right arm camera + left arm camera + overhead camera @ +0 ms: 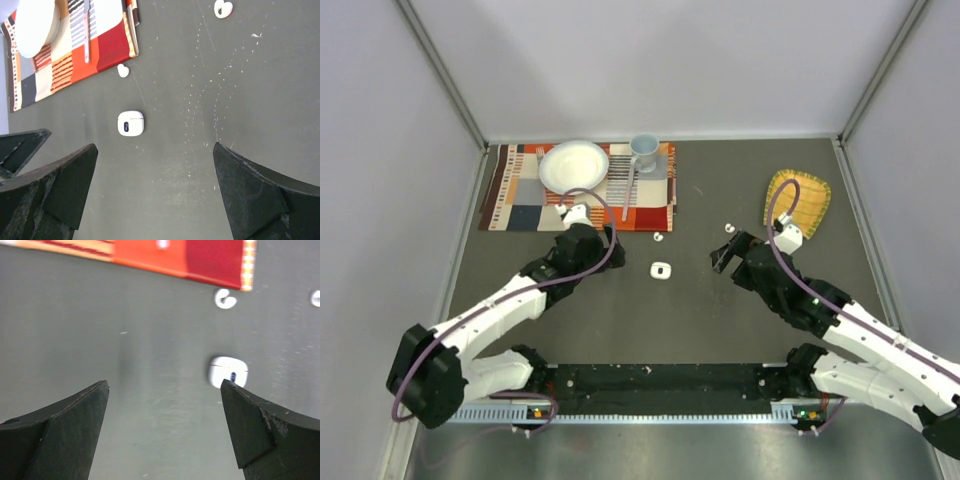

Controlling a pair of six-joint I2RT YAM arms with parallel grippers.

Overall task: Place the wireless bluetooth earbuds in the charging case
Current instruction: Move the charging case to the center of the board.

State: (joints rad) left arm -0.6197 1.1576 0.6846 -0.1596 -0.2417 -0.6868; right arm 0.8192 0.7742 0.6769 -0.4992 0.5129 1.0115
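The charging case (661,270) is a small white rounded case lying shut on the dark table between the two arms. It also shows in the left wrist view (227,371) and the right wrist view (131,123). One white earbud (658,238) lies by the placemat's corner (225,298) (123,71). A second earbud (728,228) lies further right (315,298) (223,8). My left gripper (607,240) (165,387) is open and empty, left of the case. My right gripper (724,256) (155,150) is open and empty, right of the case.
A striped orange placemat (520,200) at the back left holds a white plate (574,164), a blue cup (643,150) and a utensil (628,180). A yellow woven mat (800,200) lies at the back right. Grey walls enclose the table.
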